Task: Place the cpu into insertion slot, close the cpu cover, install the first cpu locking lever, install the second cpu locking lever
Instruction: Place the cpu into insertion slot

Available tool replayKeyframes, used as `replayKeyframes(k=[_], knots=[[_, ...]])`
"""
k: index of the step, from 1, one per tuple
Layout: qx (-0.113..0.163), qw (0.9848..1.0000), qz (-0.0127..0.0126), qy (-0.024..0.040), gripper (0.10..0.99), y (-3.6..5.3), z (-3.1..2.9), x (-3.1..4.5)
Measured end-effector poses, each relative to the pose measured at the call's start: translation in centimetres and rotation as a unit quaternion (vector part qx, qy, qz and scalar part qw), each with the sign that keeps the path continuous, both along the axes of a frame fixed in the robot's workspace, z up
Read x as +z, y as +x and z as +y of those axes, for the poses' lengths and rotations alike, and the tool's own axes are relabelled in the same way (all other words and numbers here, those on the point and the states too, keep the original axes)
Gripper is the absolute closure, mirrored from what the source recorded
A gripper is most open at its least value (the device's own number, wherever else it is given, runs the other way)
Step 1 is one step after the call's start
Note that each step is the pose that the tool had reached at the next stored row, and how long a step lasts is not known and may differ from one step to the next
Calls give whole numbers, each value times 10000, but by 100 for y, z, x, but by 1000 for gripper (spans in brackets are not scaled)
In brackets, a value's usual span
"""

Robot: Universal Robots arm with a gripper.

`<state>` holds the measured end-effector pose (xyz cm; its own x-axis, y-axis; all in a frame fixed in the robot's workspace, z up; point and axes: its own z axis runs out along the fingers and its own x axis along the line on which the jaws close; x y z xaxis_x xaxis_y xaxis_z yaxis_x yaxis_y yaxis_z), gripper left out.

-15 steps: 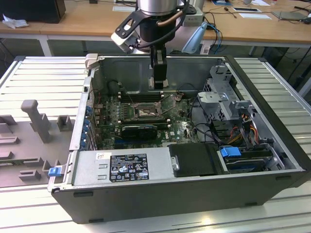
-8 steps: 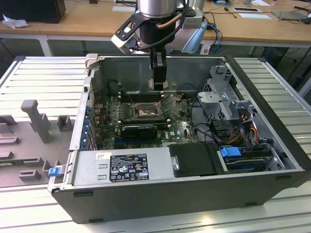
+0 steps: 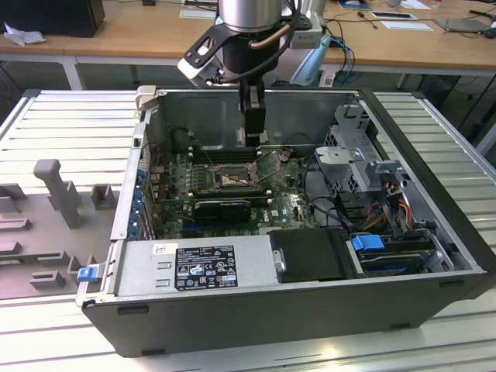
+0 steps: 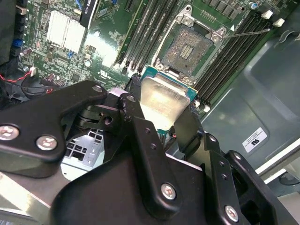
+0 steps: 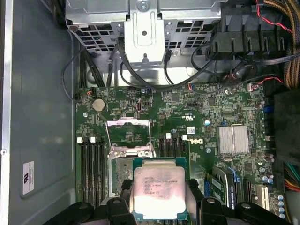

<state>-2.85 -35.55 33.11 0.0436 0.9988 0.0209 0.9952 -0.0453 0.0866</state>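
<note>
Gripper (image 3: 252, 138): hung inside the open computer case (image 3: 256, 310), low over the green board.
Fingers (image 4: 140, 129): drawn in onto two opposite edges of the cpu (image 4: 164, 101); nothing else is held.
Cpu position: carried above the board with its pale metal face showing in both wrist views (image 5: 159, 190), close to the insertion slot (image 4: 190, 47) but not seated in it.
Insertion slot: left open, its dark contact field bared and nothing lying in it.
Cpu cover (image 5: 127, 123): seen in the first wrist view as a silvery frame folded back off the socket, board visible through its window.
Locking levers: one thin wire lever (image 4: 248, 32) is seen swung out over the memory slots (image 4: 154, 28); neither is judged to be latched.
Done so far: the cpu is gripped and held near the socket.
Left to do: all four steps are judged open, namely seating the cpu, closing the cover, and fastening both levers.
</note>
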Motion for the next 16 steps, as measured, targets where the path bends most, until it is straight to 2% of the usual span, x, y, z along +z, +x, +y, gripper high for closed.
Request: replayKeyframes(k=[16], knots=[[0, 10000, 0, 0, 557, 0, 0, -73]])
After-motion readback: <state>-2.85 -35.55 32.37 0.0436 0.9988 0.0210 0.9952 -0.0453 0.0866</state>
